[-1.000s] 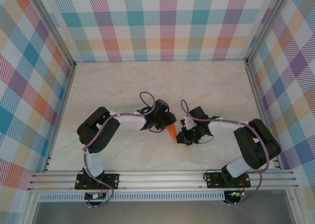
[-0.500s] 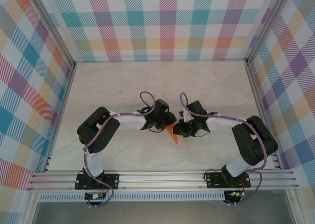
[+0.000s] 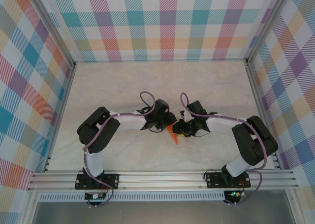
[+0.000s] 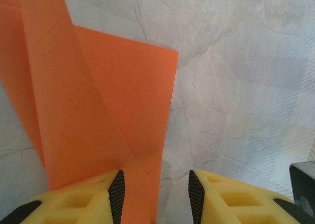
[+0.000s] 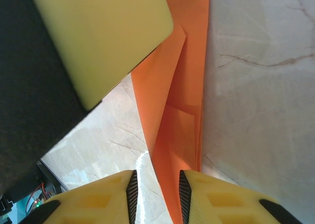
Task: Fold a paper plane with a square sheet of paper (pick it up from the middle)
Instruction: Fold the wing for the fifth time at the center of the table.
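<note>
The square sheet of paper [image 3: 173, 135] is a creased orange wedge in the middle of the table, between both grippers. In the left wrist view the paper [image 4: 98, 111] lies folded on the table, under the left finger [image 4: 117, 197]. My left gripper [image 4: 156, 199] is open, with bare table between the paper and its other pad. In the right wrist view the folded paper [image 5: 177, 101] runs between the jaws against the right pad [image 5: 183, 197]. My right gripper [image 5: 157, 194] is open, with a gap on the left side. From above, the left gripper [image 3: 170, 123] and right gripper [image 3: 181, 129] nearly touch.
A yellow finger of the left gripper [image 5: 98, 37] fills the upper left of the right wrist view, close to the paper. The pale marbled table [image 3: 123, 86] lies inside plaid walls [image 3: 162, 22]. A metal rail [image 3: 162, 177] runs along the near edge.
My right gripper has moved away from the rail to meet the left gripper at the paper, and its jaws have parted. The left arm has stayed put.
</note>
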